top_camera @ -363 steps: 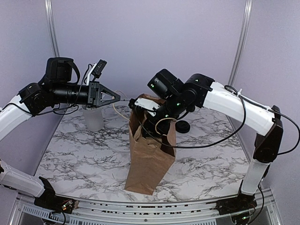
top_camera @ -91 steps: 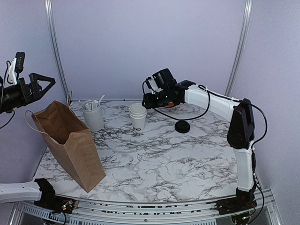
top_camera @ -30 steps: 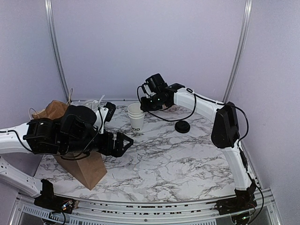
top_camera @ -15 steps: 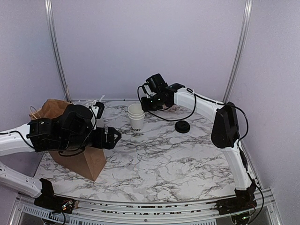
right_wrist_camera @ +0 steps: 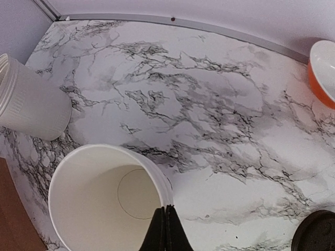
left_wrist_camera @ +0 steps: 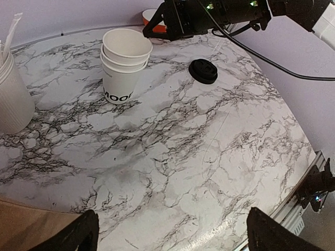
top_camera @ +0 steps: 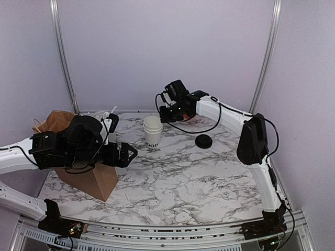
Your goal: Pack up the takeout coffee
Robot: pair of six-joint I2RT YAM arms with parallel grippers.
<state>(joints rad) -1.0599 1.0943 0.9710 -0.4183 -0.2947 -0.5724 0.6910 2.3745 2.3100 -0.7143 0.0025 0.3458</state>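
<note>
Lid [left_wrist_camera: 203,70], one; cup stack [left_wrist_camera: 124,68], one

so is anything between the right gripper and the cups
Nothing visible does: the right gripper, jaws shut, is right at the rim of the top cup; the black lid and the canister stand off to the sides.

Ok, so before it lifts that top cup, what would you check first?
1. Right jaws closed: ok, shut at the rim of the top cup.
2. Rim actually pinched between them: cannot tell.
3. Cup stack upright: ok.
4. Left jaws out of the way: ok, wide open, apart from the cups.
5. Paper bag mouth open: cannot tell, largely hidden in these views.
6. Lid fitted: not ok, the black lid lies apart from the cups.
</note>
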